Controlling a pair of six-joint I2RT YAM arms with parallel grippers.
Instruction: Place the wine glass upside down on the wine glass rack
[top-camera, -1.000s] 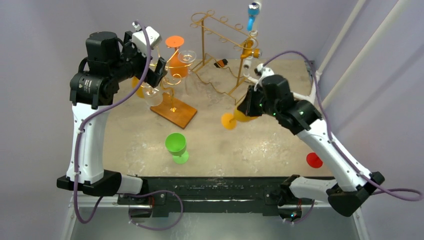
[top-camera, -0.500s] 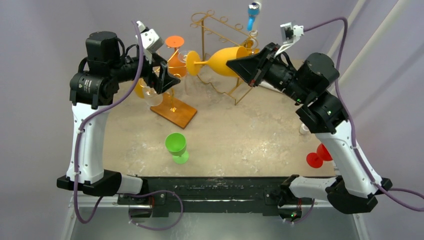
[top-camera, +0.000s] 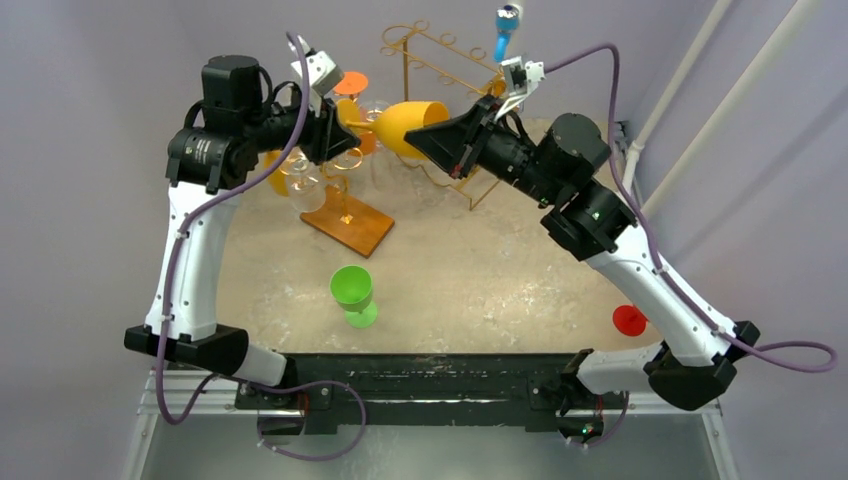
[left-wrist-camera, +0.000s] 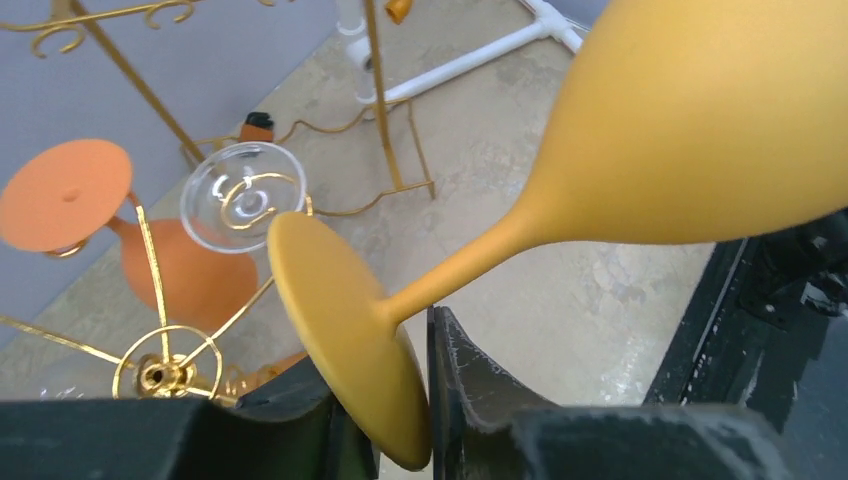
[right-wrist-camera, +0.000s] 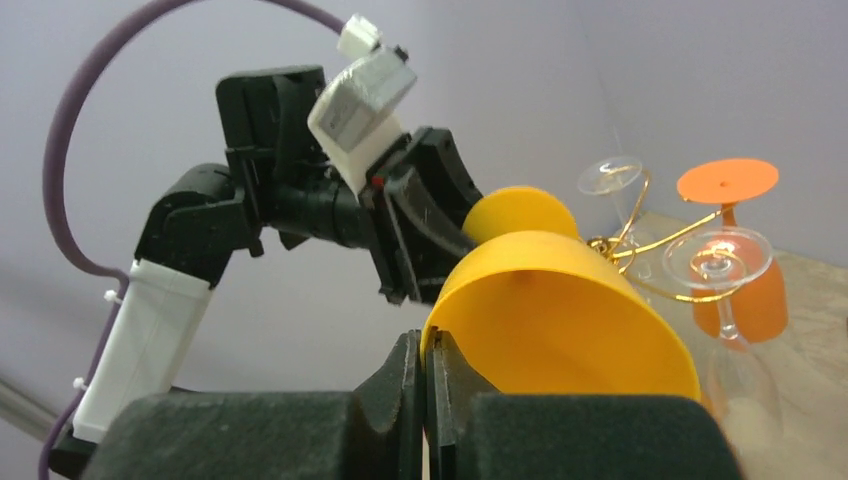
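Observation:
The yellow wine glass (top-camera: 405, 122) hangs sideways in the air between both arms, bowl to the right. My right gripper (top-camera: 428, 143) is shut on the bowl's rim (right-wrist-camera: 470, 300), one finger inside and one outside. My left gripper (left-wrist-camera: 385, 352) has closed in on the glass's round foot (left-wrist-camera: 335, 320), which sits tilted between its fingers and touches the right one. Just left of and below the glass is the gold wine glass rack (top-camera: 345, 190) on a wooden base. An orange glass (left-wrist-camera: 170, 270) and a clear glass (left-wrist-camera: 240, 195) hang upside down on it.
A taller gold wire rack (top-camera: 432, 62) stands at the back, with a blue object (top-camera: 506, 30) above it. A green cup (top-camera: 352, 290) stands at the table's front middle. A red piece (top-camera: 628, 320) lies by the right arm.
The right arm lifted the yellow glass off the table and carried it left to the left gripper. The left jaws, wide open before, have closed around the glass's foot.

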